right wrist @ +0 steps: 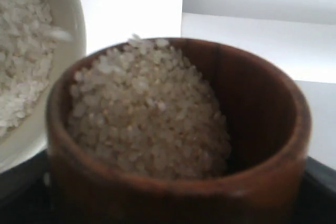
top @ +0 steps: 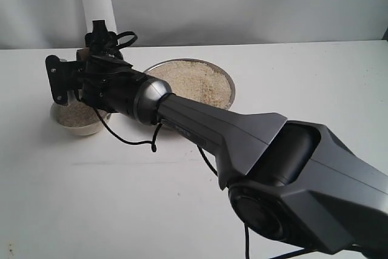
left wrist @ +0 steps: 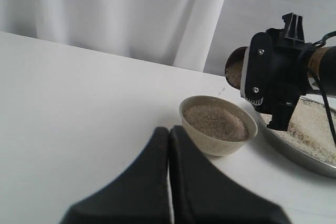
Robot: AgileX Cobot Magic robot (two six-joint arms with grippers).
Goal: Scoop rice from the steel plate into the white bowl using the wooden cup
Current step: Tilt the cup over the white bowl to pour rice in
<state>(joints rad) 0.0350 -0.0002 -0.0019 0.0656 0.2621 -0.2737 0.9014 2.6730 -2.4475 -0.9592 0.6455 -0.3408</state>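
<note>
Clearly the wooden cup (right wrist: 178,187) is loaded: rice (right wrist: 147,114) fills it to the brim and heaps toward the side nearest the white bowl (left wrist: 212,146), which suggests the cup is tipping that way to pour. It hangs clear of the table (top: 121,198), at the left of the scene, with the bowl's thick rim just beside it. Whether its lip is over the bowl or just short of it I cannot tell. The right claw (left wrist: 247,72) has the cup clamped between widely spread jaws, its arm reaching across from the near right, probably because the plate sits on that arm's side. The bowl already holds a good layer of grains, so the task looks partly done.

Just right of the bowl, the steel plate (top: 232,89) carries a broad bed of rice. Keeping the two dishes close makes each carry short and limits spilling.

Outside the fixed camera's picture, the left claw (left wrist: 168,132) is held nearly level with its jaws pressed together and nothing between them, parked back from the bowl, seemingly to leave the pouring arm room.
</note>
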